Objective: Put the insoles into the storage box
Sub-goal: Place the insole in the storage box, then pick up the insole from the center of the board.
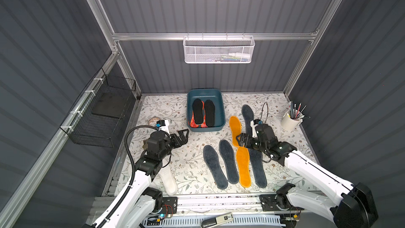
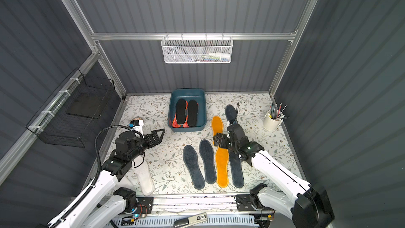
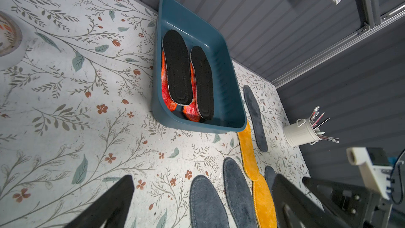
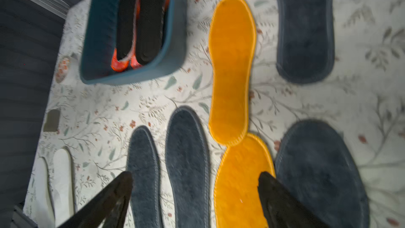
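The teal storage box [image 1: 221, 115] stands at the back middle of the table, with two black insoles [image 1: 198, 111] lying over red-orange ones [image 1: 192, 122]. Grey-blue insoles [image 1: 214, 166] and orange-yellow insoles [image 1: 243, 166] lie in a row on the table in front of it. A white pair [image 1: 168, 183] sits partly under my left arm. My left gripper [image 1: 185, 137] hangs open and empty beside the box's front left corner. My right gripper [image 1: 239, 140] is open above the two orange-yellow insoles [image 4: 232, 66], where they overlap, holding nothing.
A white mesh basket [image 1: 219, 50] hangs on the back rail. A black wire basket [image 1: 105, 115] is fixed to the left wall. At the right edge stands a white cup of pencils [image 1: 290, 120], and a tape roll [image 1: 153, 120] lies behind the left arm.
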Controlling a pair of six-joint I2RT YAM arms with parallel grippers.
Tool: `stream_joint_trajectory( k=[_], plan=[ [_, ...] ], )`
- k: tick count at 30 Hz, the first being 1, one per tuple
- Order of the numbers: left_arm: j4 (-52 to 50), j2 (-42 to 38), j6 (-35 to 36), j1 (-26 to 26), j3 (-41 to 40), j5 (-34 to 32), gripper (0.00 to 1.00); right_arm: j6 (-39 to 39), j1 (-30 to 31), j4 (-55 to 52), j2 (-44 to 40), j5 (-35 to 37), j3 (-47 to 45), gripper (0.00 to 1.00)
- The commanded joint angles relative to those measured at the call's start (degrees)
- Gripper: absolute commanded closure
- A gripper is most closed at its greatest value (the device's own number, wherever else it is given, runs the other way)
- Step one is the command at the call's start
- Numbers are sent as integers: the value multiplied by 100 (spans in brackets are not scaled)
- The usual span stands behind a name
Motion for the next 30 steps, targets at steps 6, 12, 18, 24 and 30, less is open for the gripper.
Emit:
stream_joint_trajectory(
  k=[6,12,18,24,30],
  plan=[
    [-66,4,263,24,185,64,0,1159,492,-768,-231,525,-605,35],
    [-66,88,335,26,236,108,0,1348,533,-708,-35,410,-780,45],
    [148,126,294,24,84,111,0,1388,532,-434,356,232,-850,51],
    [128,194,309,24,122,138,0,1456,469,-433,642,142,-896,54],
    [154,203,311,24,95,120,0,1372,323,-144,994,-148,-898,55]
  ],
)
